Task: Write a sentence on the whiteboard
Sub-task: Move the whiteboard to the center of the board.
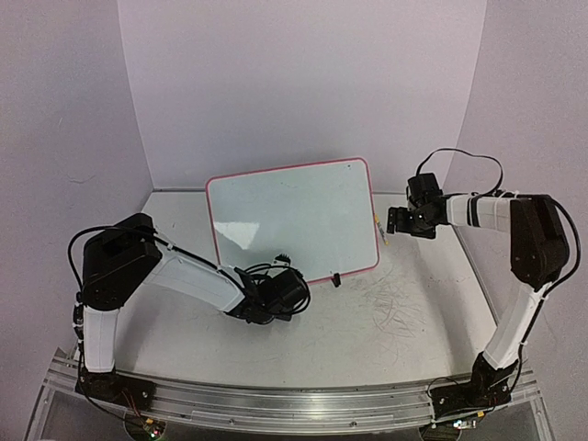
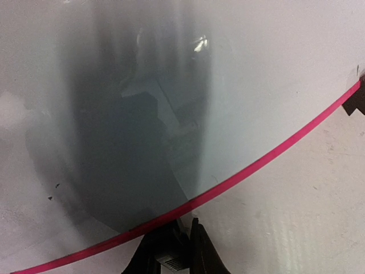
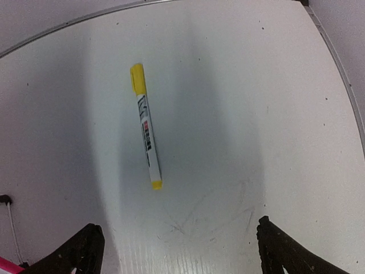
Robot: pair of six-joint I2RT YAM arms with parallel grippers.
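The whiteboard (image 1: 292,219) lies on the middle of the table (image 1: 322,354), turned askew. I can make out no writing on its face. I judge it stiff, light and glossy, so it would skid under a pressing pen. The thin pink rim is the only place to hold it.

My left gripper (image 1: 276,296) sits at the near rim with its fingers (image 2: 202,254) drawn close together. They look to be nipping the board's edge, though the contact itself is hidden.

My right gripper (image 3: 182,251) is spread wide and empty, hanging over the marker (image 3: 146,128). The marker lies on the table just right of the board's right rim, with its yellow cap pointing far. It should be light, slim and apt to roll. I would close across the middle of the barrel. The cap seems to be on, so it has to come off first.

Grey scribbles (image 1: 395,308) mark the table to the near right. A black clip foot (image 1: 336,279) sticks out at the near rim. Nothing blocks the marker.
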